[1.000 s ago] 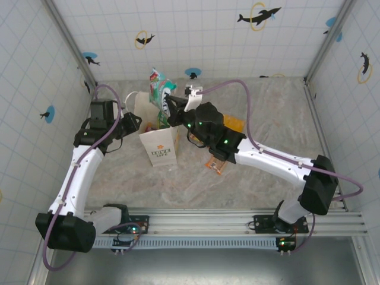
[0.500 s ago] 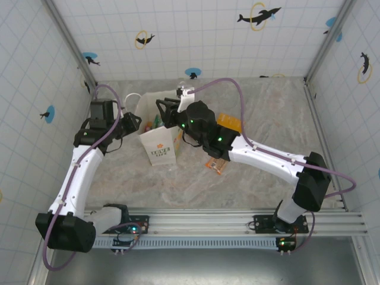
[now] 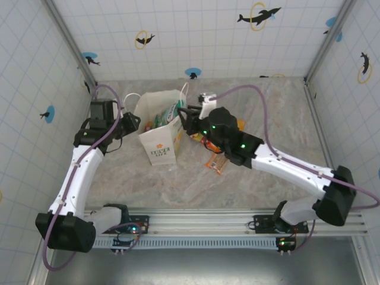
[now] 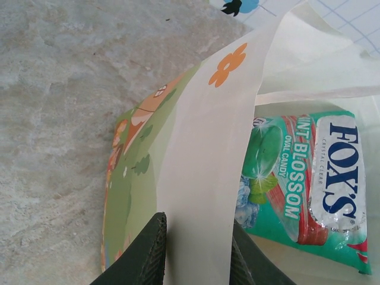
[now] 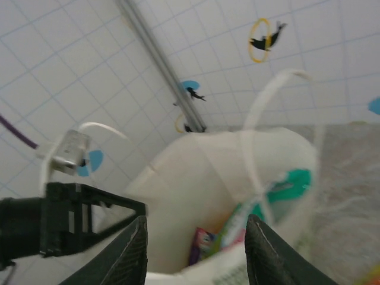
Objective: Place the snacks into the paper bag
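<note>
Two claws at the paper bag; snacks inside it and loose beside it.
Paper bag [image 3: 159, 141] upright toward the far-left corner of the table [image 3: 273, 107], mouth open. Left claw [image 4: 193, 255] pinching the bag's left wall, one finger on the printed outside, one on the inside. Right claw [image 5: 199, 252] spread, nothing between its fingers, at the bag's right rim beside a white loop handle [image 5: 261, 113]. Green Fox's mint candy packet [image 4: 303, 178] lies inside the bag; pink-purple packet [image 5: 203, 242] sits deeper in. Orange packet [image 3: 216, 162] flat on the table right of the bag, partly under the right arm. Second orange packet [image 3: 236, 124] behind that arm, mostly hidden.
</note>
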Robot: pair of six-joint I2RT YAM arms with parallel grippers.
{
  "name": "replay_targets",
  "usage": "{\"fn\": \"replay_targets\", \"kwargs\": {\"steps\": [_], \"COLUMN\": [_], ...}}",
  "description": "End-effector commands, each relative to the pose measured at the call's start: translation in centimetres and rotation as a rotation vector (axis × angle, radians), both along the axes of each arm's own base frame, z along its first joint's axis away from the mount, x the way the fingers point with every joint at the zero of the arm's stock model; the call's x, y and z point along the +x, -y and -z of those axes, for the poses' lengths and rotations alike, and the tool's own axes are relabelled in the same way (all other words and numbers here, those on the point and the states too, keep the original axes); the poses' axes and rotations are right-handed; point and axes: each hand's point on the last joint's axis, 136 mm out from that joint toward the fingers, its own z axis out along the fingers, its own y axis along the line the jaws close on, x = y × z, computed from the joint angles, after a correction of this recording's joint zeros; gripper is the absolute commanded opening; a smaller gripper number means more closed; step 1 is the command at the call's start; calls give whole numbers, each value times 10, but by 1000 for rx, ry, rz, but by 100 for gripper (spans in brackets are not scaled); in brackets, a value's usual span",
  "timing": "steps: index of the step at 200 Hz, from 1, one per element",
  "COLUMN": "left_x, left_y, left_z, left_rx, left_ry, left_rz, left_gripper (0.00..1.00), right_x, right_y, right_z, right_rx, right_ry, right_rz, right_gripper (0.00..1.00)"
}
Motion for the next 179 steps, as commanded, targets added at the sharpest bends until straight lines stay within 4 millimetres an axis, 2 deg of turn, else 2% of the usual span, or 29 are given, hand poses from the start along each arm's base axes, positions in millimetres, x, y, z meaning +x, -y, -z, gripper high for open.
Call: {"fn": "replay_targets", "kwargs": {"steps": [1, 41, 71, 90, 105, 143, 168, 179], "left_x": [3, 3, 4, 4, 5, 5, 5, 5], "left_y": [-2, -2, -2, 0, 0, -1, -2, -2], "left_z": [-4, -5, -5, -4, -1, 1, 1, 1], "left_rx": [14, 12, 12, 7, 10, 13, 16, 14], "left_ry": [25, 28, 27, 22, 15, 9, 8, 7], "left_rz": [2, -2, 0, 8, 12, 7, -2, -3], "left_gripper": [27, 27, 27, 27, 27, 26, 26, 27], "right_x": [3, 8, 14, 21, 33, 62, 81, 87], "right_y": [36, 105, 137, 157, 168, 206, 219, 213], "right_z": [52, 140, 183, 203, 208, 237, 254, 254], "right_rx": [-58, -113, -24, 10, 53, 24, 92, 151], "right_ry": [-149, -388, -523, -570, -570, -616, -685, -682], "right_rz": [63, 162, 172, 183, 181, 250, 255, 205], "right_gripper": [46, 47, 48, 49, 50, 51, 55, 56]}}
